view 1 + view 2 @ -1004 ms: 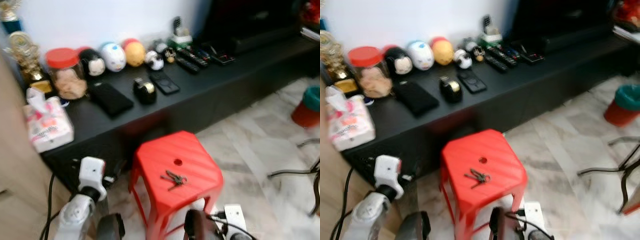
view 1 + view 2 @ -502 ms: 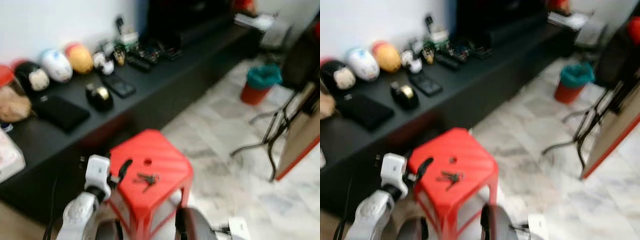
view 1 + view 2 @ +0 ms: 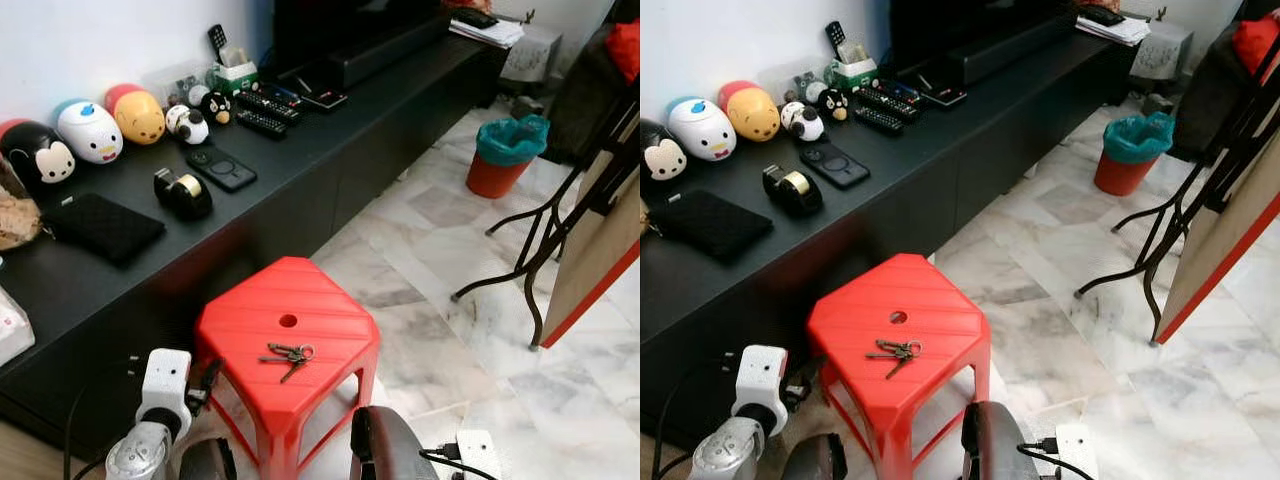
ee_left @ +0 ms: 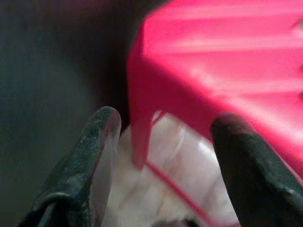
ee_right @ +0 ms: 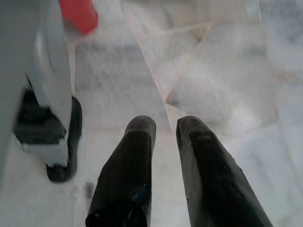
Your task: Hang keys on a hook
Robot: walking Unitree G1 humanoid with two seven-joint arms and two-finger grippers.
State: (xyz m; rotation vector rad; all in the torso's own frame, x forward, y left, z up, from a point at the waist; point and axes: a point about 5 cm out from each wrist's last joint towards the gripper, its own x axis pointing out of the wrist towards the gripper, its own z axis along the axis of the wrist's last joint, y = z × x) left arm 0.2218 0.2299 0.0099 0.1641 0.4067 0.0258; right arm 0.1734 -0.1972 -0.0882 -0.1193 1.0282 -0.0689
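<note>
A small bunch of keys (image 3: pixel 287 354) lies on top of a red plastic stool (image 3: pixel 250 320), just in front of the stool's centre hole. My left gripper (image 3: pixel 207 377) is low at the stool's left side, a little below the seat's edge and apart from the keys. In the left wrist view it (image 4: pixel 165 118) is open, its black fingers (image 4: pixel 90 161) framing the stool's corner and one red leg (image 4: pixel 140 142). My right gripper (image 5: pixel 165 124) hangs idle over the marble floor with its fingers close together and nothing between them.
A long black low cabinet (image 3: pixel 330 150) runs behind the stool, carrying plush toys (image 3: pixel 90 130), a tape dispenser (image 3: pixel 182 192), a phone and remotes. A red bin with a teal liner (image 3: pixel 505 155) stands on the marble floor at right, beside black folding legs and a leaning board (image 3: pixel 590 260).
The whole view has swung to the right and sharpened as the camera moved. My left gripper now sits lower beside the stool. The keys lie where they were.
</note>
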